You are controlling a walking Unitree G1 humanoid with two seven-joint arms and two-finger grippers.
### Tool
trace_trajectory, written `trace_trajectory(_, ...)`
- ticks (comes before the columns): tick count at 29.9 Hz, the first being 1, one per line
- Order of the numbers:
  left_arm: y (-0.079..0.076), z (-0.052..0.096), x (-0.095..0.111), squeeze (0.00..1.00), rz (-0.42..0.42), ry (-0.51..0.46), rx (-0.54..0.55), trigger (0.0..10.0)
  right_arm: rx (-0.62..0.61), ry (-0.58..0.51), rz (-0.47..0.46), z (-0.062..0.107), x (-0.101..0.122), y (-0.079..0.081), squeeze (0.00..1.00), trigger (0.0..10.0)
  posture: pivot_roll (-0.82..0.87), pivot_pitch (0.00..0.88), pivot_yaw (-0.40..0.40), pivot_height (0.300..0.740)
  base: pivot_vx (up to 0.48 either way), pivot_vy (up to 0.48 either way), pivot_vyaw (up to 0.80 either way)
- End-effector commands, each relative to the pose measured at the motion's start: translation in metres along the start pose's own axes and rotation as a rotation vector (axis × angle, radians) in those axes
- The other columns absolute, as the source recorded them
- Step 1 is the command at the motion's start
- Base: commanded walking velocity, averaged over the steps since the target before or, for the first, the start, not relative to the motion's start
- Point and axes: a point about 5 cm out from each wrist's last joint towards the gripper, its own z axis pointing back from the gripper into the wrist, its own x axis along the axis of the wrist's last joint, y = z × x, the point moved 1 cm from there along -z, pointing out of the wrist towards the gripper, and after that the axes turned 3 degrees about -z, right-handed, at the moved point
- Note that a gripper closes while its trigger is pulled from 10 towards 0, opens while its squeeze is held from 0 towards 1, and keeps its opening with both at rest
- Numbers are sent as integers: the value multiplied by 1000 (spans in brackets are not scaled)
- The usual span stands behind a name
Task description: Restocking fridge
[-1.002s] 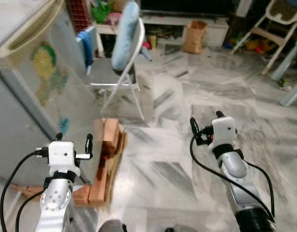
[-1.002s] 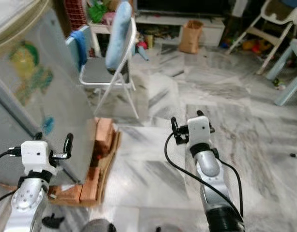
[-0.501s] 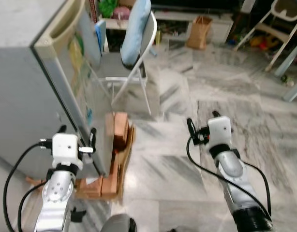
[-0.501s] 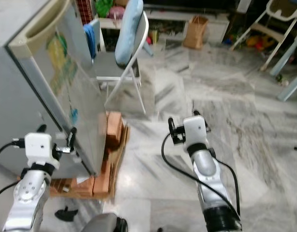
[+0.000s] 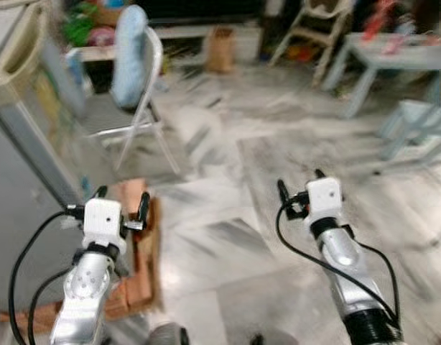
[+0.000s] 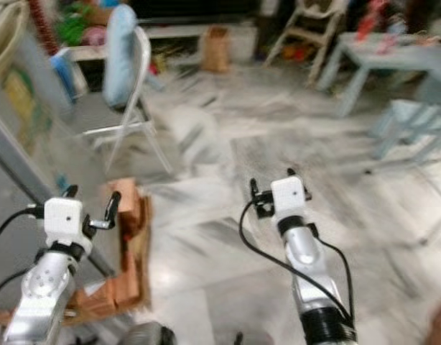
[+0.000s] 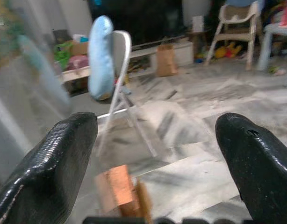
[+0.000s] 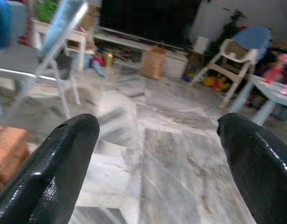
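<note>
The fridge (image 5: 19, 144) stands just left of the left gripper (image 5: 120, 205), not between its jaws. Both it and the right gripper (image 5: 299, 188) are spread wide, holding nothing.

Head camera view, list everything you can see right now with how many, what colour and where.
fridge: one, grey, at the robot's left.
folding chair: one, white frame with a light blue cushion, beyond the fridge.
bricks: several, orange-brown, on cardboard on the floor beside the fridge.
paper bag: one, brown, far end of the floor.
high chair: one, white, far right.
small table: one, pale blue, far right.
floor: grey marble.
left gripper: open, in front of the fridge.
right gripper: open, over the floor.
</note>
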Motion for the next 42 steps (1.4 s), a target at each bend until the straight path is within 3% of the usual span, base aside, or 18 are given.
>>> trace_trajectory(1,1,2,0,0,-16,-1,7,10000,-4,-10,1,-1,2,-2,0,10000,113,43,-11,740,0,0,0)
trace_trajectory(8,3,1,1,0,-29,-1,54,10000,-5,-15,-2,-1,3,-1,0,10000,110,48,-7,740,0,0,0)
trace_trajectory(17,-1,0,1,0,-26,-6,33,10000,30,-41,11,1,6,3,0,10000,107,52,-3,740,0,0,262)
trace_trajectory(27,-9,-3,2,0,-16,-3,22,10000,37,-41,1,1,6,3,0,10000,104,56,-4,740,335,0,664)
trace_trajectory(35,-10,-2,2,0,-12,-2,21,10000,36,-36,1,0,5,3,0,10000,107,59,-6,740,381,0,0)
trace_trajectory(42,-4,-3,2,0,-16,9,89,10000,37,-35,0,0,5,3,0,10000,104,59,-6,740,0,0,0)
